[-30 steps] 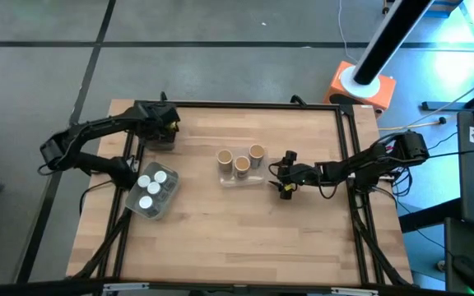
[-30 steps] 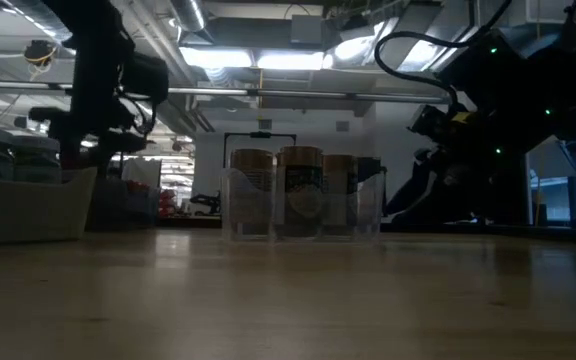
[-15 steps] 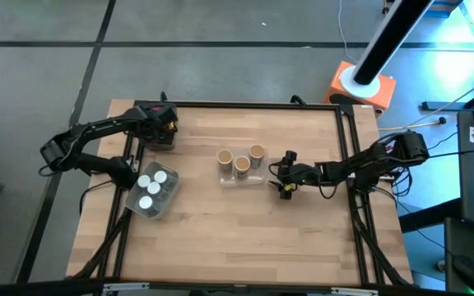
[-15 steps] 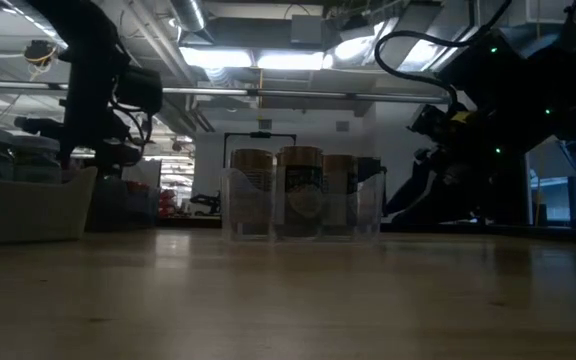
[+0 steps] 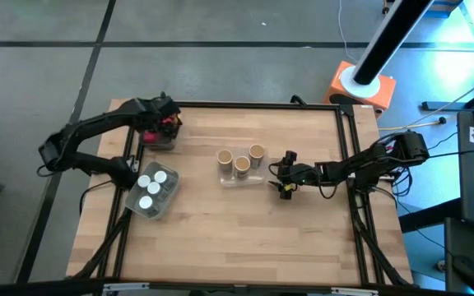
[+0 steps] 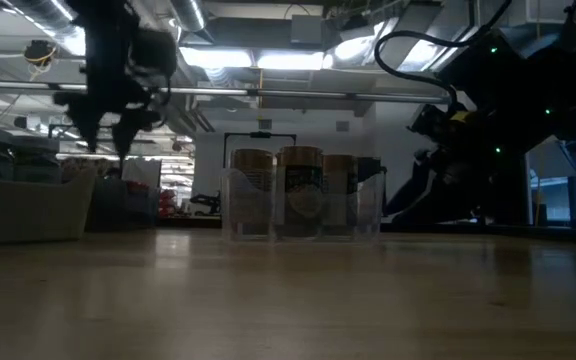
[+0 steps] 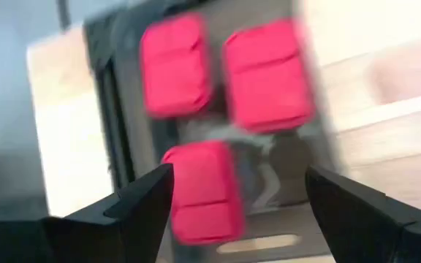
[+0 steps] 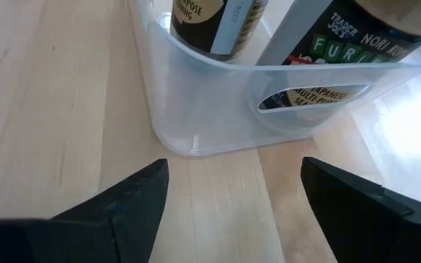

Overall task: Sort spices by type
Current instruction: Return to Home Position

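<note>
A pale wooden table [image 5: 220, 238] stands on a grey floor [image 5: 220, 49] crossed by dark seams — beyond it, bright strip lights [image 6: 258, 60] and pipes [image 6: 318, 94] run under the ceiling [image 6: 248, 18].

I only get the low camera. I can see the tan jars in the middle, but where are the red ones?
Observer: Three red jars sit in a dark bin near the table's far left corner.
Operator: How many white jars are in the gray bin?
Observer: Four, counted from above.
Operator: Are the left jaws holding anything?
Observer: No, they are open and empty, over the red jars.
</note>
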Motion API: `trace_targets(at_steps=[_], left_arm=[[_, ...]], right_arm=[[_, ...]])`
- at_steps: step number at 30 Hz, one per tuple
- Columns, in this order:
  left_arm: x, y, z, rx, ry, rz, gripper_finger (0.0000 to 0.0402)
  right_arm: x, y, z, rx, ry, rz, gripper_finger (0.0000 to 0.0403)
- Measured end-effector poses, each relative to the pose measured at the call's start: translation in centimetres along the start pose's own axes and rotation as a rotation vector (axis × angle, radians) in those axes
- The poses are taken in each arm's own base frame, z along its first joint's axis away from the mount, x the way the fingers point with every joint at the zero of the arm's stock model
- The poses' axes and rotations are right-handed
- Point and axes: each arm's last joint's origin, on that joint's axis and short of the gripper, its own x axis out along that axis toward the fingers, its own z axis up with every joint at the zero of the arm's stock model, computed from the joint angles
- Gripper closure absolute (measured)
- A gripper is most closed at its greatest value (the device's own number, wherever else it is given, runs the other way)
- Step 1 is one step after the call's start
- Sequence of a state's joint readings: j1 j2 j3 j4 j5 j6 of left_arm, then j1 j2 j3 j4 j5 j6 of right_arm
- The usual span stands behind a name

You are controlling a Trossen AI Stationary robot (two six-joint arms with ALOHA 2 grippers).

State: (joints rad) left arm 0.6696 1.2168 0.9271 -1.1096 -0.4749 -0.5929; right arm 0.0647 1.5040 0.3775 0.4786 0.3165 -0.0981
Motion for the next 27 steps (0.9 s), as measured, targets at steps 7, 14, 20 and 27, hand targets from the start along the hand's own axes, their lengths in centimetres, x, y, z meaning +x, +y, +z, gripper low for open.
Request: trace_targets(at_steps=[7, 14, 20, 27], left_arm=[[-3.9, -2.1, -0.1, 0.108, -0.245, -0.199, 0.0111], [-6.0, -4.0, -1.3, 0.288, -0.377, -0.299, 0.0110], [-5.8, -4.6, -2.2, 0.252, -0.361, -0.316, 0.0110], [-5.8, -7.3, -3.4, 0.390, -0.466, -0.517, 0.0112]], right_arm=[[0.0, 0.1, 0.0, 0.055, 0.001, 0.024, 0.0093], [-0.3, 0.1, -0.1, 0.070, 0.024, 0.060, 0.0093], [-2.4, -0.7, 0.6, 0.086, 0.037, 0.061, 0.0093], [-6.8, -2.4, 3.3, 0.098, 0.002, 0.067, 0.0093]])
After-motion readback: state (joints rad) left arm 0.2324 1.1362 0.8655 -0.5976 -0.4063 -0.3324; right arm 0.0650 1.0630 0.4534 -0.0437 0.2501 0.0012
